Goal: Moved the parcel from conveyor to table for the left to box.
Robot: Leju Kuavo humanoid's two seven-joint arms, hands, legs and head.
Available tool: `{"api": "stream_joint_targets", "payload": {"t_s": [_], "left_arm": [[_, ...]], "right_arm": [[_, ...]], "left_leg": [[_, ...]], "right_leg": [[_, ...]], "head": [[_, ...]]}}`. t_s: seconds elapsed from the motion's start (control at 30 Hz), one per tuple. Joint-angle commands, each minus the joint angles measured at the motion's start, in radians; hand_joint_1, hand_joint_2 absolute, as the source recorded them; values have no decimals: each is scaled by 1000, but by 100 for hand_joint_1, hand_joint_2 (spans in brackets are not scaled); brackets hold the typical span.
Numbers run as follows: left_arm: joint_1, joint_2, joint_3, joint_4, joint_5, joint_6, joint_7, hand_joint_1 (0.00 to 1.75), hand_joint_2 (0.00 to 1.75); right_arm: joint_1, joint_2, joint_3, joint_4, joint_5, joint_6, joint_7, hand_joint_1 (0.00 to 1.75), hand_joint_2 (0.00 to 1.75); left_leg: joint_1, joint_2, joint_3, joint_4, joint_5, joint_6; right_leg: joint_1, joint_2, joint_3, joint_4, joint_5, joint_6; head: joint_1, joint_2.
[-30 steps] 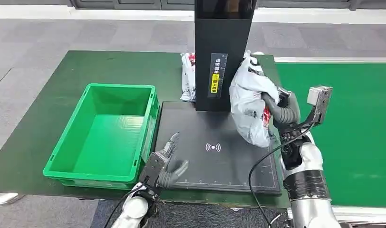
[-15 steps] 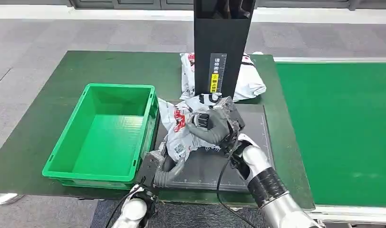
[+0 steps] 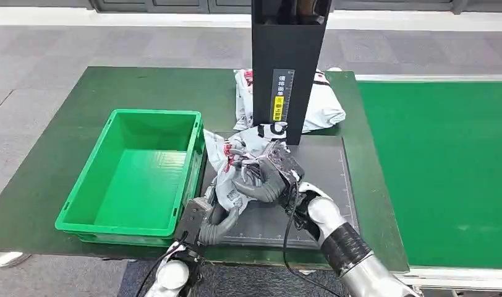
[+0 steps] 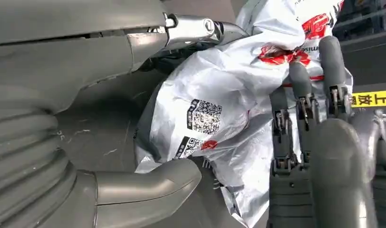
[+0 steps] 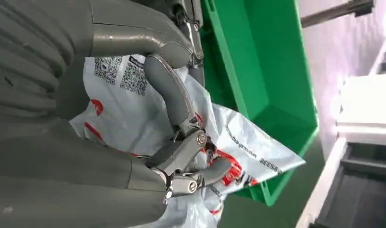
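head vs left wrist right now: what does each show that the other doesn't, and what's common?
Head view alone: the green bin, the black scanner column, a second parcel behind that column, and the green conveyor.
Left wrist view alone: the QR codes on the parcel, readable up close.
Both: the white parcel on the black mat, held by the right hand, with the left hand beside it.

dark green table (image 3: pixel 81 111), green crate (image 3: pixel 137 176), black scanner mat (image 3: pixel 323 185), white parcel (image 3: pixel 326 108) behind post
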Motion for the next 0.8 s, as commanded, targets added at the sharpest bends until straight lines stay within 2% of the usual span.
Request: {"api": "stream_joint_targets", "payload": {"t_s": [0.03, 0.07, 0.1, 0.2, 0.3, 0.37, 0.5, 0.6, 0.7, 0.8], "left_arm": [[29, 35, 19, -39, -16, 28, 7, 0, 175], [32, 31, 27, -42, -21, 31, 4, 0, 175], [31, 30, 30, -42, -23, 30, 3, 0, 175], [30, 28, 31, -40, -24, 30, 3, 0, 175], [5, 22, 34, -11, -28, 26, -3, 0, 175], [-31, 15, 32, 32, -35, 25, -15, 0, 175], [-42, 3, 35, 40, -62, 46, -22, 0, 175], [-45, 0, 31, 30, -88, 53, -18, 0, 175], [-45, 0, 31, 30, -88, 53, -18, 0, 175], [-44, 0, 31, 29, -89, 53, -18, 0, 175]], "right_arm": [[57, -109, -31, -311, 102, -179, -90, 0, 175], [120, -116, -85, -448, 130, -235, -122, 0, 175], [145, -128, -96, -509, 138, -231, -97, 0, 175], [161, -131, -104, -539, 141, -227, -81, 0, 175], [229, -112, -176, -666, 161, -296, -179, 0, 175], [303, -97, -241, -819, 172, -332, -194, 0, 175], [451, -77, -307, -992, 282, -442, -256, 0, 175], [520, -52, -329, -1034, 321, -460, -265, 0, 175], [520, -52, -329, -1034, 321, -460, -265, 0, 175], [509, -44, -330, -1019, 325, -458, -267, 0, 175]], "left_leg": [[1, 0, 3, -2, 0, 0], [1, -1, 0, 0, 0, 0], [1, -3, 0, 0, 0, 1], [1, -4, 0, 0, 0, 0], [1, -2, 1, 0, -1, 0], [1, -4, 1, -1, -1, 0], [1, -9, 0, -1, 0, 0], [1, -8, 2, -1, -1, 0], [2, -7, 2, -1, -1, 0], [1, -1, 2, -1, -3, 0]], "right_leg": [[2, -2, 4, -4, 0, 0], [1, -2, 1, -1, 0, 0], [1, -4, 2, -2, -1, 0], [1, -5, 2, -1, -1, 0], [1, -3, 2, -1, -1, -1], [1, -5, 2, -2, -1, -1], [1, -11, 4, -3, -2, -1], [2, -10, 5, -4, -2, -1], [2, -9, 5, -4, -2, -1], [1, -2, 4, -3, -1, 0]], "head": [[0, 0], [0, 0], [0, 0], [0, 0], [0, 0], [0, 0], [0, 0], [0, 0], [0, 0], [0, 0]]}}
